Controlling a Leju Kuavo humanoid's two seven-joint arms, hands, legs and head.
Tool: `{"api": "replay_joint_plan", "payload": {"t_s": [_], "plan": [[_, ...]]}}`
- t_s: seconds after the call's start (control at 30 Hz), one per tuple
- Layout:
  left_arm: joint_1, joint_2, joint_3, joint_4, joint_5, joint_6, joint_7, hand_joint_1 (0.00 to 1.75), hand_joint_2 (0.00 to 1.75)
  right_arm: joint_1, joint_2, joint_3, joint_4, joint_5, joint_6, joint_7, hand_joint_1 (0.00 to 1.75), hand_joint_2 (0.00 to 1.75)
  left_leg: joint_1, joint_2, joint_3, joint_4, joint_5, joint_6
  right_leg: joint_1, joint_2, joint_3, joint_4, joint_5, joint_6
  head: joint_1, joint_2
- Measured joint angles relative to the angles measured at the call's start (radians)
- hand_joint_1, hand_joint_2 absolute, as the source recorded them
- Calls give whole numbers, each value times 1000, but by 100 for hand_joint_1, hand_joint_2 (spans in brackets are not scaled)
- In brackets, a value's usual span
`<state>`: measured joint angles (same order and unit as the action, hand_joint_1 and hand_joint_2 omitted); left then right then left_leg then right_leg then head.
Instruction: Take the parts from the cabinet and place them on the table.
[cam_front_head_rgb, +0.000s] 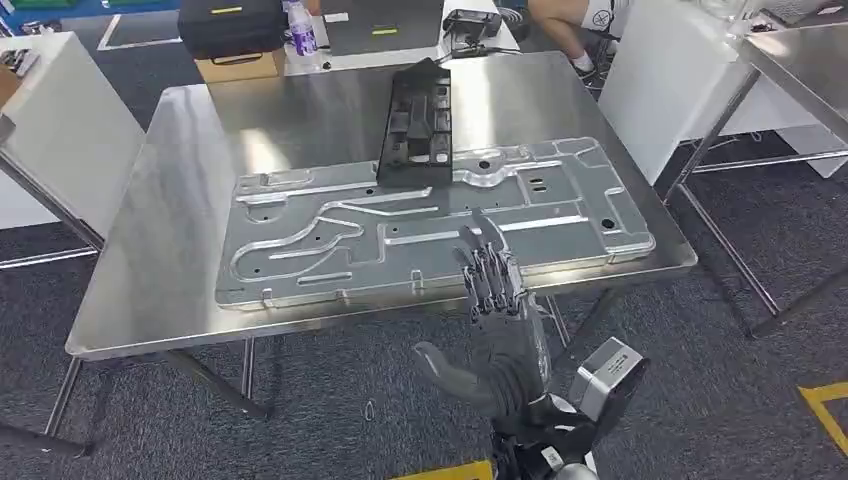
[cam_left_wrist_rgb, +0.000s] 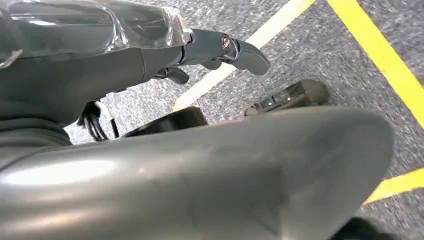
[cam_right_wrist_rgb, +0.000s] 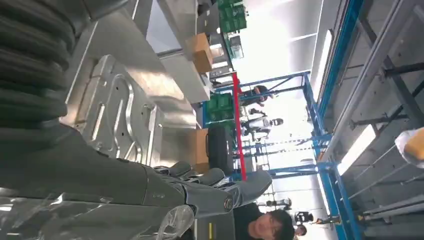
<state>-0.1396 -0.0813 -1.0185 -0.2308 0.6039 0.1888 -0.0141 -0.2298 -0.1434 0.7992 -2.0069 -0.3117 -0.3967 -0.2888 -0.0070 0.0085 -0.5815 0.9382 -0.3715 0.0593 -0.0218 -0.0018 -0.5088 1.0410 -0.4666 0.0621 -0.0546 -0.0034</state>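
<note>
Head view: a stainless steel table (cam_front_head_rgb: 150, 260) carries a large stamped metal panel (cam_front_head_rgb: 430, 225), lying flat along the near edge and reaching almost to the right near corner. A black moulded part (cam_front_head_rgb: 415, 125) lies further back, its near end resting on the panel's far edge and its far end pointing toward the table's far edge. The right hand (cam_front_head_rgb: 490, 285) is raised in front of the near edge, over the near rim of the panel; its fingers are extended and apart, the thumb stuck out to the side, and nothing is held. Whether the fingertips touch the panel cannot be told. Beyond the far edge stand a black case (cam_front_head_rgb: 230, 25) on a cardboard box (cam_front_head_rgb: 240, 65) and a bottle with a purple label (cam_front_head_rgb: 300, 30).

Left wrist view: the left hand (cam_left_wrist_rgb: 200, 52) hangs above grey carpet (cam_left_wrist_rgb: 310, 55) marked with yellow lines (cam_left_wrist_rgb: 380, 55); the fingers are loosely apart and hold nothing.

Right wrist view: the right hand's fingers (cam_right_wrist_rgb: 210, 182) are spread side by side and empty, with the panel (cam_right_wrist_rgb: 115, 115) on the table behind them. A person (cam_right_wrist_rgb: 265, 225) is beyond the table's far edge.
</note>
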Motion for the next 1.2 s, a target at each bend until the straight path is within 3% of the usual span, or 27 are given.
{"api": "replay_joint_plan", "payload": {"t_s": [0.03, 0.07, 0.13, 0.17, 0.2, 0.23, 0.3, 0.33, 0.37, 0.4, 0.43, 0.47, 0.5, 0.53, 0.63, 0.67, 0.73, 0.8, 0.83, 0.87, 0.9, 0.97, 1.0, 1.03, 1.13, 1.17, 1.2], "plan": [[-3, 0, 0, 0, 3, 2, -2, 0, 0, -2, 0, 0, -2, 0, 2, -1, 0, 175, -5, 0, -15, 13, 3, -5, 9, 2, 46, -83, -33, -4, 0, 0], [-3, 0, 0, 0, 4, 2, -4, 0, 0, -2, 0, -2, -5, 1, 2, -2, 0, 175, -4, 0, -20, 14, 14, -11, 9, 4, 43, -88, -39, -16, -1, 0], [-4, 0, 0, 0, 7, 3, -5, 0, 0, -2, 0, -2, -6, 4, 3, -3, 0, 175, -1, 0, -32, 13, 32, -19, 15, 3, 26, -85, -26, -28, 0, 0], [-2, 0, 0, 1, 9, 3, -5, 0, 0, -1, 0, -2, -6, 8, 2, -3, 0, 175, -2, -5, -41, 15, 37, -23, 8, -1, 9, -90, -14, -38, 2, 0], [-1, 0, 0, 1, 10, 3, -5, 0, 0, -4, 0, -2, -6, 10, 2, -4, 0, 175, 2, -6, -57, 36, -2, -33, 5, -2, 2, -90, -4, -48, 2, 0], [3, -1, 0, 1, 11, 3, -5, 0, 0, -4, 1, -3, -6, 13, 1, -5, 0, 175, 5, -6, -75, 98, -67, -40, 3, -3, -9, -90, 6, -55, -3, 0], [4, -1, 0, 1, 13, 3, -4, 0, 0, -4, 2, -4, -6, 21, -4, -6, 0, 175, 12, -6, -117, 259, -173, -51, 4, -5, -29, -91, 18, -53, -3, 0], [4, -1, 0, 1, 13, 6, -4, 0, 0, -4, 2, -6, -6, 21, -6, -6, 0, 175, 13, -6, -130, 325, -188, -52, 4, -5, -39, -90, 24, -53, -3, 0], [4, -1, 0, 1, 13, 10, -3, 0, 0, -4, 2, -7, -6, 22, -10, -6, 0, 175, 13, -6, -130, 356, -171, -52, 4, -6, -48, -90, 31, -52, -4, 0], [5, -1, 0, 1, 11, 15, 0, 0, 0, -4, 2, -8, -6, 23, -13, -6, 0, 175, 13, -6, -111, 346, -131, -52, 4, -7, -57, -90, 38, -50, -4, 0], [5, -1, 0, 1, 9, 21, 3, 0, 0, -4, 1, -10, -7, 24, -16, -6, 0, 0, 13, -6, -66, 288, -84, -49, 4, -7, -65, -90, 44, -47, -4, 0], [5, 0, 0, 1, 8, 25, 3, 0, 0, -4, 1, -13, -9, 24, -21, -6, 0, 0, 13, -6, -5, 194, -55, -45, 3, -6, -68, -90, 49, -44, -4, 0], [4, 0, 0, 1, 7, 29, 3, 0, 0, -5, 1, -16, -14, 24, -23, -6, 0, 0, 13, -6, 58, 94, -52, -41, 3, -6, -68, -90, 52, -41, -4, 0], [1, -1, 0, 1, 7, 30, 3, 0, 0, -5, 1, -19, -19, 23, -23, -8, 0, 0, 8, -12, 107, 26, -81, -34, 6, -3, -72, -90, 57, -34, -4, 0], [-1, 0, 0, 1, 7, 33, 4, 0, 0, -7, -1, -26, -28, 15, -23, -13, 0, 0, 1, -15, 105, 0, -90, -27, 3, 4, -80, -93, 77, -15, -3, 0], [-1, -1, 0, 1, 7, 35, 5, 0, 0, -7, -3, -30, -34, 9, -23, -14, 0, 0, 7, -12, 106, -18, -90, -24, 9, 9, -85, -90, 80, -10, -2, 0], [-4, -1, 0, 1, 8, 37, 5, 0, 0, -8, -5, -38, -42, 4, -22, -18, 0, 0, 10, 0, 98, -19, -77, -1, 7, 8, -123, -9, 11, -8, 3, 0], [-7, -1, 0, 1, 8, 38, 5, 0, 0, -7, -8, -41, -43, -2, -21, -18, 0, 0, 2, 11, 91, -19, -71, 9, 8, 8, -193, 167, -75, -6, 3, 0], [-6, -1, 0, 1, 8, 38, 5, 0, 0, -6, -10, -42, -43, -2, -21, -19, 0, 0, -2, 19, 87, -18, -68, 12, 8, 8, -219, 237, -99, -5, 4, 0], [-5, -1, 0, 1, 8, 38, 5, 0, 0, -5, -11, -43, -43, -3, -21, -19, 0, 0, -5, 24, 85, -18, -65, 13, 8, 8, -221, 258, -98, -6, 4, 0], [-5, -1, 0, 1, 8, 38, 5, 0, 0, -4, -13, -45, -44, -3, -22, -19, 0, 0, -8, 32, 84, -18, -64, 13, 9, 7, -195, 222, -74, -10, 4, 0], [-7, -1, 0, 1, 9, 38, 5, 0, 0, -5, -15, -48, -50, -3, -22, -19, 0, 0, -12, 44, 84, -15, -63, 13, 13, -7, -88, 51, -1, -21, 4, 0], [-8, -2, 0, 1, 9, 38, 5, 0, 0, -5, -15, -51, -53, -3, -23, -19, 0, 0, -14, 51, 85, -12, -64, 12, 19, -42, -32, -41, 27, -31, 4, 0], [-8, -3, 0, 1, 10, 38, 5, 0, 0, -7, -16, -55, -56, -2, -23, -19, 0, 0, -25, 57, 80, -4, -67, 7, 30, -71, -12, -86, 17, -34, 4, 0], [-9, -3, 0, 1, 12, 39, 5, 0, 0, -5, -18, -58, -60, -2, -24, -19, 0, 0, -23, 83, 73, -2, -62, 0, 30, -43, -26, -88, 22, -44, 2, 0], [-9, -3, 0, 1, 12, 39, 5, 0, 0, -4, -19, -58, -60, -2, -25, -19, 0, 0, -28, 91, 72, 3, -65, -3, 21, -34, -28, -93, 29, -52, 3, 0], [-11, -3, 0, 1, 13, 39, 5, 0, 0, -5, -20, -58, -64, -2, -27, -19, 0, 0, -22, 59, 64, 20, -84, -14, 16, -27, -31, -94, 33, -55, 2, 0]]}}
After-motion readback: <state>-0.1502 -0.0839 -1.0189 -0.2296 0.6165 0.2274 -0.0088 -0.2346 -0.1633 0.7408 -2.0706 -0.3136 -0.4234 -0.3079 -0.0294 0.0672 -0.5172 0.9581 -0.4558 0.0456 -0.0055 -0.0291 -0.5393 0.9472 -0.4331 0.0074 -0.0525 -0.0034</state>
